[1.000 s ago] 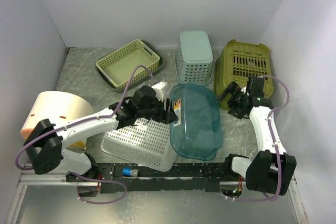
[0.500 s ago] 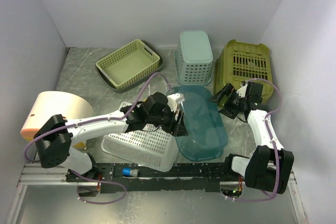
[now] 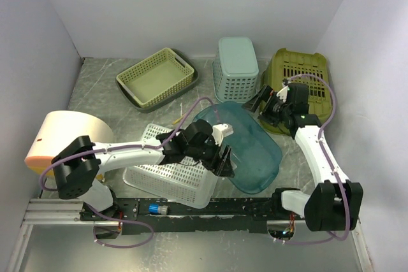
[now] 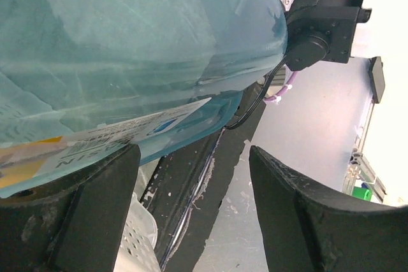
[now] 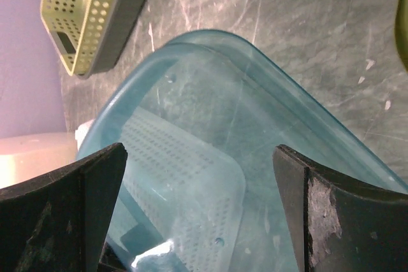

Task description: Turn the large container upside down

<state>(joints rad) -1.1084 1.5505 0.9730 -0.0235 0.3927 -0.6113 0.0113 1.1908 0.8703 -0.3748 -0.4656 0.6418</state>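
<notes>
The large container (image 3: 245,151) lay tilted near the middle of the worktop's front edge, seemingly leaning on the white basket (image 3: 167,173). I judged the flip to be partway, with the container not yet settled mouth-down. My left jaws stood spread at its near rim, and my right jaws were spread wide by its far rim, gripping nothing.

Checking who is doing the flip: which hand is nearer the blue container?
Left. The left hand is against the near-left side of the blue container, with its jaws open. The right hand hovers open off the far-right rim, apart from it.
</notes>
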